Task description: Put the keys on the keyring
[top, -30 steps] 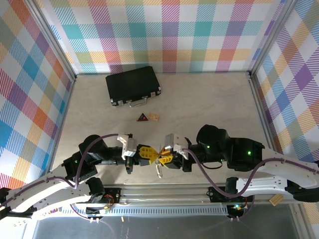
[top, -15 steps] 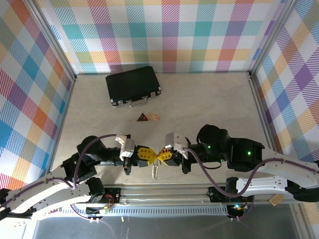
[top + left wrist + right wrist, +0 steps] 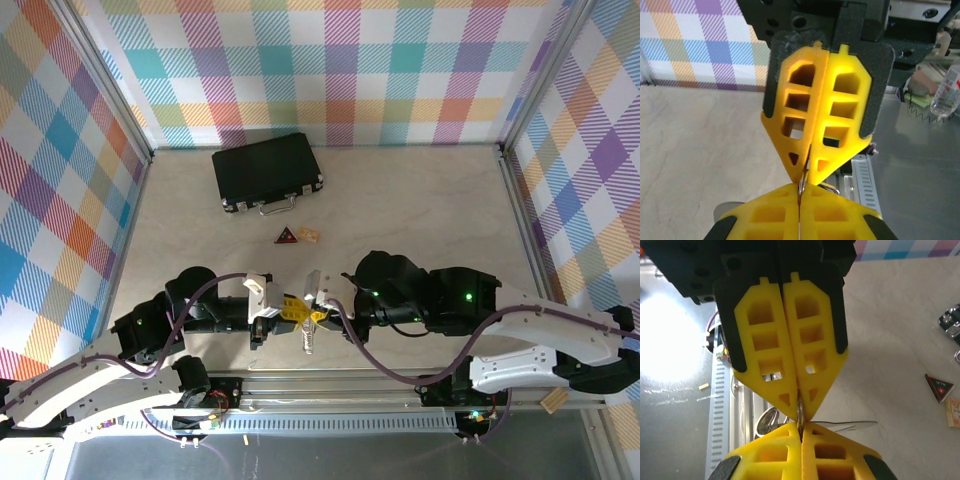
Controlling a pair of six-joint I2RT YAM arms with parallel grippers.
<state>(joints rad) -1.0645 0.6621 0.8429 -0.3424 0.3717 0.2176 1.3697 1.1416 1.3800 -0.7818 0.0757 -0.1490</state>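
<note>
Where your two arms met tip to tip in the top view, the left gripper (image 3: 296,312) and the right gripper (image 3: 313,314) each had its yellow lattice fingers pressed together. The thin silver metal keyring (image 3: 309,340) hung from that meeting point, on the side of the jaws nearer the arm bases. Well beyond the jaws, that view gave you the whole black rectangular case (image 3: 266,172), with the small dark-red triangle (image 3: 287,236) and the small tan chip (image 3: 309,234) lying between it and the jaws on the pale tabletop (image 3: 430,220).

From the left wrist you saw what the top view could not. A sliver of the keyring (image 3: 802,184) ran across the small gap between the tips, pinched in the seam of the left gripper (image 3: 799,192) and in the seam of the right gripper (image 3: 808,169) facing it.

From the right wrist, the right gripper (image 3: 800,428) and the left gripper (image 3: 799,412) showed the same double pinch on the keyring (image 3: 799,416). A fine silver line (image 3: 855,423) ran out to one side of the jaws. A rounded silver piece (image 3: 766,423) sat on the other side, and you could not tell what it was. Past the line lay the triangle (image 3: 940,388), the chip (image 3: 953,412) and a corner of the case (image 3: 951,322).
</note>
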